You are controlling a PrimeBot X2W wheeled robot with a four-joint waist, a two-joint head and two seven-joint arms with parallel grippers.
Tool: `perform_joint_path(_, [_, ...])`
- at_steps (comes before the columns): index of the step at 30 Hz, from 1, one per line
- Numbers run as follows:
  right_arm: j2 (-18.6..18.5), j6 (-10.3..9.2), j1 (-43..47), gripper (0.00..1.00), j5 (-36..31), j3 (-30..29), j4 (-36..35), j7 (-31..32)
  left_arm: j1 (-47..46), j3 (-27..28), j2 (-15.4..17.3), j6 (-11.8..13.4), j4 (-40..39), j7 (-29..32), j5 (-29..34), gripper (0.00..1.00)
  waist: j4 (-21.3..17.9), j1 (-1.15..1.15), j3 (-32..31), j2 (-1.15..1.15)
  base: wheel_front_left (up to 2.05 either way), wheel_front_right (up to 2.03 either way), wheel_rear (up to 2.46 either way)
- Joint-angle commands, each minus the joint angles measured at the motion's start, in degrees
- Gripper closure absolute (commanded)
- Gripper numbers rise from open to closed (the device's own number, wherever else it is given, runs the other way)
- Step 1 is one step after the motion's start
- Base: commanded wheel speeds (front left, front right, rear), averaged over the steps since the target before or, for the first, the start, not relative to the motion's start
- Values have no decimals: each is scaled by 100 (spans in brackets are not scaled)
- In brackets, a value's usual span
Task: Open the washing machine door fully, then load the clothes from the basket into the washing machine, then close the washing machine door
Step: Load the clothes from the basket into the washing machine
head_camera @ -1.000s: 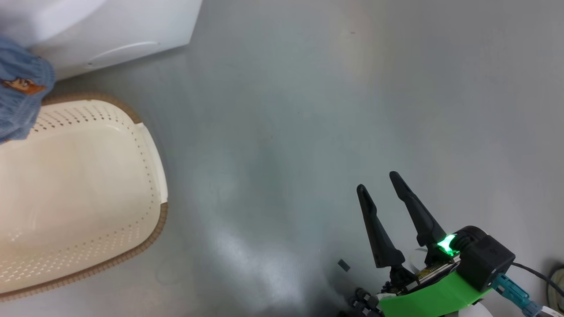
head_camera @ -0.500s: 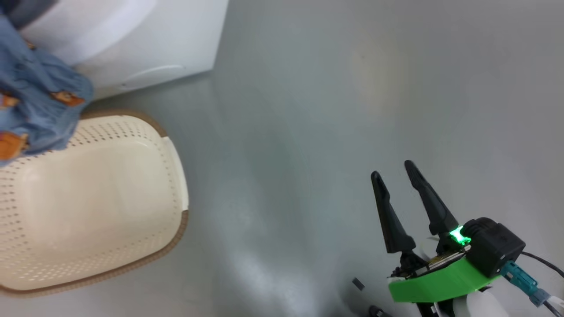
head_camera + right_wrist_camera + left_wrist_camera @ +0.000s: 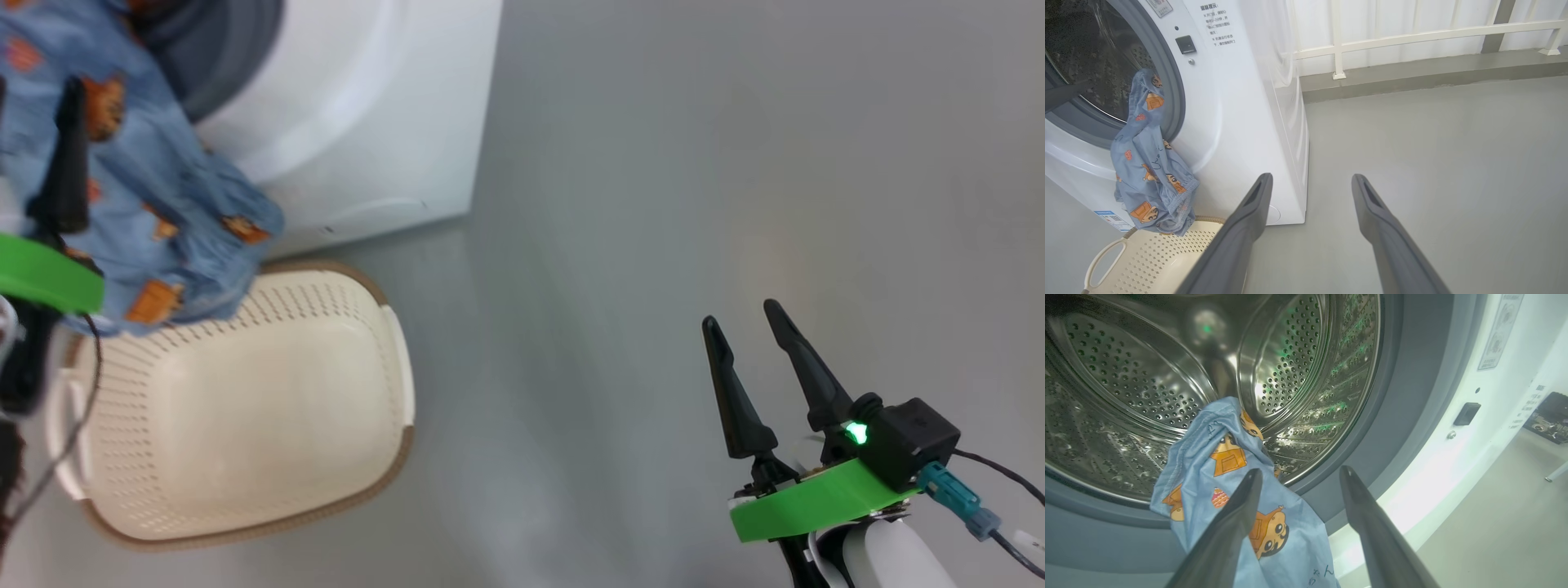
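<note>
The light blue printed clothes [image 3: 155, 204] hang out of the washing machine [image 3: 367, 122], draped from the steel drum [image 3: 1147, 375] over the grey gasket [image 3: 1412, 396] and down its white front. The hem reaches the rim of the cream basket [image 3: 384, 482], whose inside looks bare. My left gripper [image 3: 1298, 475] stands open at the drum mouth, its fingers clear of the cloth [image 3: 1224, 465]. My right gripper [image 3: 740, 315] is open above the floor, well right of the machine. The door and the white piece are out of view.
The basket [image 3: 1167, 253] sits on the grey floor right at the machine's foot, under the hanging cloth [image 3: 1147, 171]. A raised ledge with a white railing [image 3: 1412, 36] runs behind. The latch socket [image 3: 1186, 44] shows beside the drum opening.
The head camera has swung, so machine and basket slid right and down in the picture. The blue cloth still hangs from the drum mouth, and the left gripper has come into view.
</note>
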Motion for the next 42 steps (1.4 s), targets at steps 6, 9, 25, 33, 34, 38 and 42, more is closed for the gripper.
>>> perform_joint_path(6, [-50,25,-100,0,-185,10,174,-46,655,681,-99,-12,-309,-36,407,0,505,1,-944,0,0,0,0])
perform_joint_path(9, [-50,25,-122,0,-229,-47,331,-46,1044,903,-305,-13,-422,-36,591,0,610,1,-1201,0,0,0,0])
perform_joint_path(25, [-50,25,-17,0,-180,-255,814,-46,2988,1886,-911,-16,-1156,-37,1304,0,906,1,-2050,0,0,0,0])
perform_joint_path(33, [-50,25,-12,0,-181,-290,889,-46,3637,2381,-1185,78,-1531,-37,1563,0,963,1,-2224,0,0,0,0])
perform_joint_path(34, [-50,25,-22,0,-188,-295,907,-46,3699,2439,-1226,78,-1549,-37,1580,0,970,1,-2248,0,0,0,0])
perform_joint_path(38, [-50,25,-29,0,-212,-311,950,-46,3914,2614,-1366,82,-1606,-37,1658,0,987,1,-2323,0,0,0,0])
perform_joint_path(42, [-50,25,-21,0,-220,-325,965,-46,4040,2749,-1475,76,-1642,-37,1719,0,1003,1,-2350,0,0,0,0])
